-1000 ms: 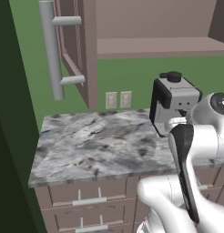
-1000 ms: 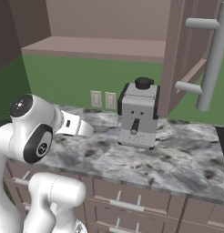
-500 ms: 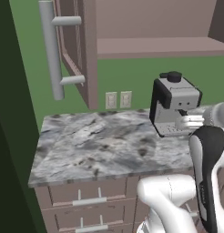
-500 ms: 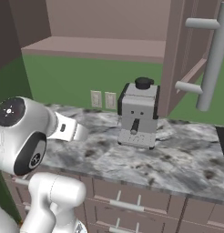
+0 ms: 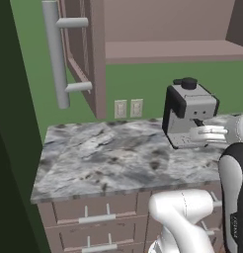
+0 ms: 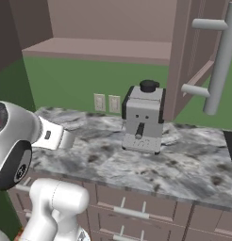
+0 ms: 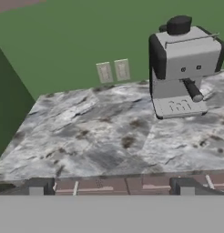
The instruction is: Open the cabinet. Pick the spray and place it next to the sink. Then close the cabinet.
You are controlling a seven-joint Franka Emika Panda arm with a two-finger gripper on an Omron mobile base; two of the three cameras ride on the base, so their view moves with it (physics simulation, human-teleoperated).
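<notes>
Gripper sat wide open and empty, low over the counter; open cabinet lay above it, spray not visible.

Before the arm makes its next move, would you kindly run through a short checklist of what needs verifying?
1. Cabinet doors open: ok, both stand swung wide, bar handles facing outward.
2. Gripper open and empty: ok, fingertips spread apart, nothing between them.
3. Spray located: cannot tell, no bottle visible on the shelf or counter.
4. Coffee machine clear of the arm: ok, it stands apart on the counter.
5. Spot beside the sink free: cannot tell, just a dark edge at the right base view's far right.
</notes>
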